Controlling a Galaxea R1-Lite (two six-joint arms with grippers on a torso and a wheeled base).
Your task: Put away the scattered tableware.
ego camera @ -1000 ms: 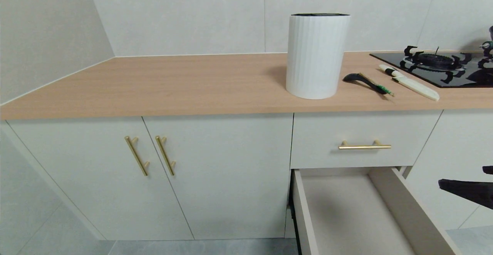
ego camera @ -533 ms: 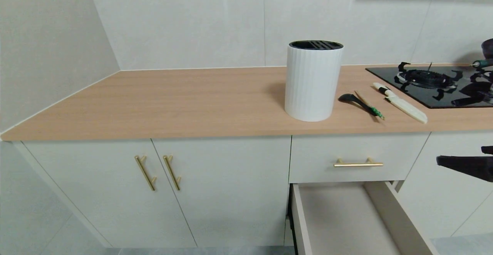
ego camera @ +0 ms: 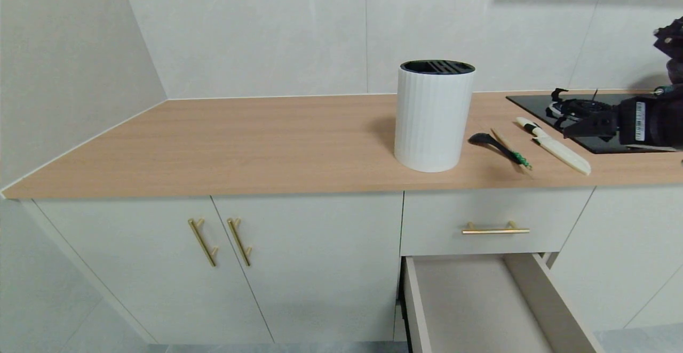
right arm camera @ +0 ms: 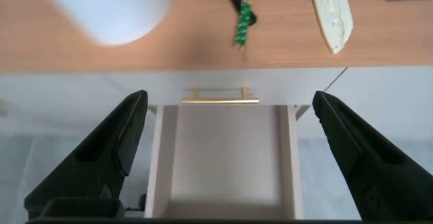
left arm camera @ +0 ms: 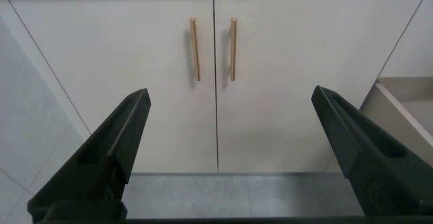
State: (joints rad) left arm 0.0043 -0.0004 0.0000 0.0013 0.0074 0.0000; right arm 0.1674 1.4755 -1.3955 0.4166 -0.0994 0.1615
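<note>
On the wooden counter (ego camera: 267, 139) a black spoon (ego camera: 486, 141), a pair of chopsticks with green ends (ego camera: 513, 153) and a white knife (ego camera: 555, 146) lie to the right of a white ribbed holder (ego camera: 433, 115). My right gripper (ego camera: 573, 123) hovers open just right of the knife, above the counter's right end. From its wrist I look down on the chopsticks (right arm camera: 242, 17), the knife (right arm camera: 333, 14), the holder (right arm camera: 115, 7) and the open drawer (right arm camera: 223, 163); the right gripper (right arm camera: 230, 101) holds nothing. My left gripper (left arm camera: 230, 99) is open and low, facing the cabinet doors (left arm camera: 216, 82).
A black gas hob (ego camera: 587, 110) lies at the counter's right end, under the right arm. Below the shut drawer with the gold handle (ego camera: 496, 230), the lower drawer (ego camera: 533, 294) stands pulled out. Tiled walls close off the back and left.
The head camera tilted up early on. My right arm rose from low beside the open drawer to counter height near the knife and hob.
</note>
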